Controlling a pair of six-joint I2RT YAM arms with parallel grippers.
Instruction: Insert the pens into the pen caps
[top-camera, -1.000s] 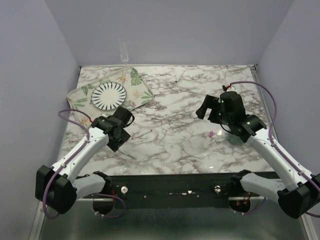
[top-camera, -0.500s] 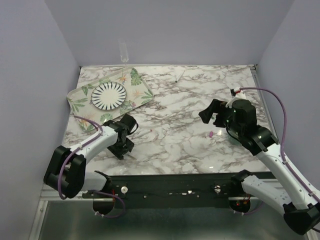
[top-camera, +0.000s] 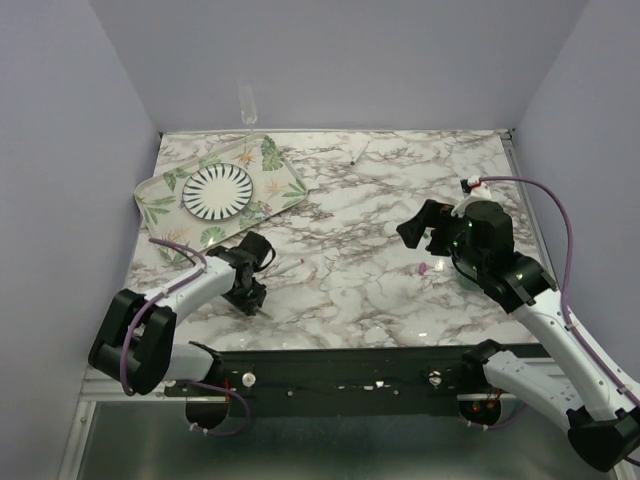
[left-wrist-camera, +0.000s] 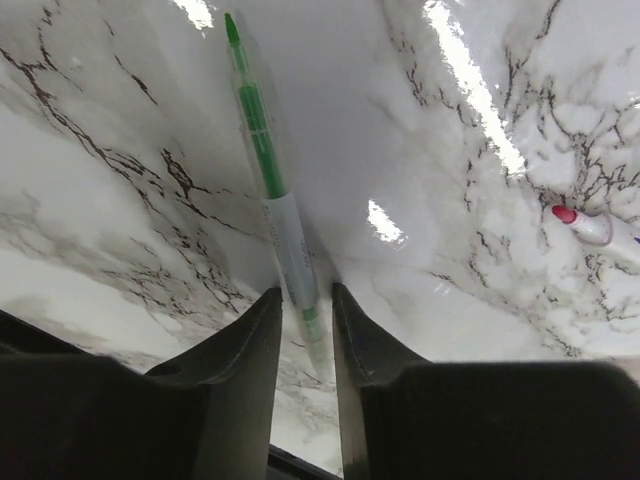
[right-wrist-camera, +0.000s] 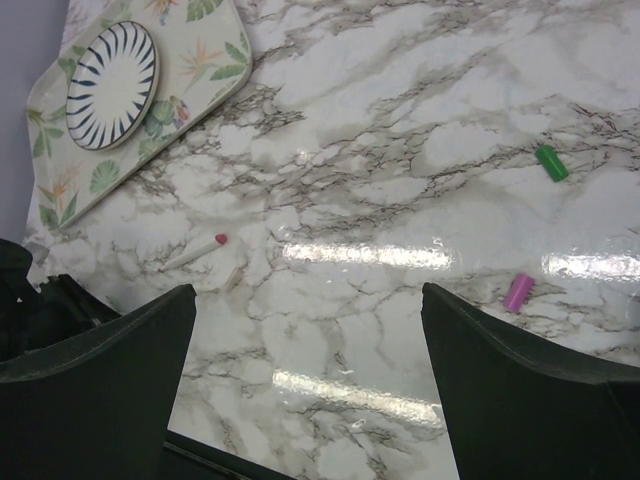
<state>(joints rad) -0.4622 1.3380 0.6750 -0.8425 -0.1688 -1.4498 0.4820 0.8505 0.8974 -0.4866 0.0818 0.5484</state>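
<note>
A green pen (left-wrist-camera: 262, 160) with a white barrel lies on the marble near the table's front left. My left gripper (left-wrist-camera: 305, 295) is low over it, fingers closed narrowly around its near end; in the top view the gripper (top-camera: 254, 298) hides most of the pen. A pink-tipped pen (right-wrist-camera: 195, 252) lies just to the right of it, and also shows in the top view (top-camera: 290, 268) and the left wrist view (left-wrist-camera: 592, 226). A pink cap (right-wrist-camera: 518, 292) and a green cap (right-wrist-camera: 550, 162) lie at the right. My right gripper (right-wrist-camera: 307, 300) is open and empty, raised above the table.
A floral tray (top-camera: 160, 192) with a striped plate (top-camera: 217, 190) sits at the back left. A clear glass (top-camera: 247, 105) stands behind it. A thin white stick (top-camera: 358, 152) lies at the back centre. The pink cap (top-camera: 423, 269) lies beside my right arm.
My left gripper has swung down toward the front edge and closed around the green pen's end. My right arm drew back to the right, then held still.
</note>
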